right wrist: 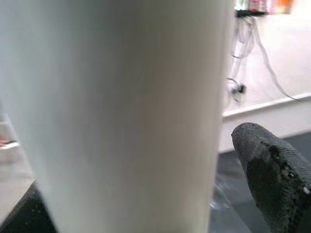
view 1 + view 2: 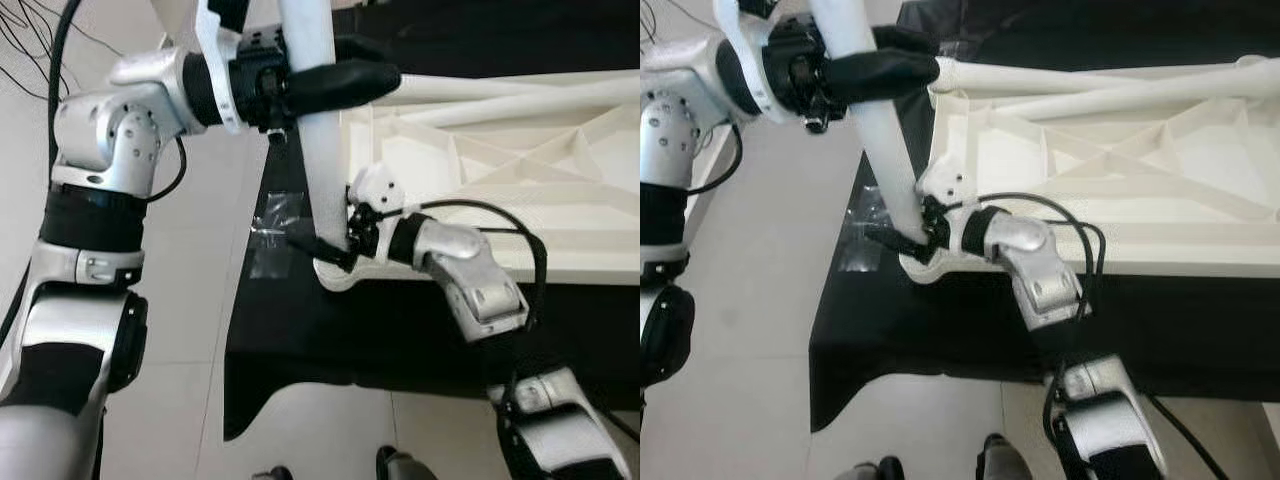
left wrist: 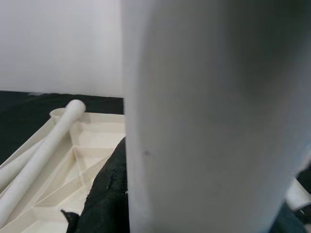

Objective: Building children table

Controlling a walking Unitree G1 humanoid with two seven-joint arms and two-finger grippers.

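Both end effectors are at one white leg [image 2: 322,150]: left end effector [image 2: 330,85] clamping it at upper centre, right end effector [image 2: 335,252] open around its base. That leg stands at the corner of the upturned tabletop [image 2: 500,190] on the bench [image 2: 300,330], probably mid-fitting; two more legs [image 2: 520,95] lie loose, unfitted.

upright table leg [image 2: 322,150] blocks tabletop [image 2: 520,190] corner, loose legs [image 2: 500,92] across ribs, floor [image 2: 200,330] open leftward

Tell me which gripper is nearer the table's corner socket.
Right. The right gripper is open around the white leg at its foot, right at the corner socket of the upturned tabletop. The left gripper holds the same leg higher up.
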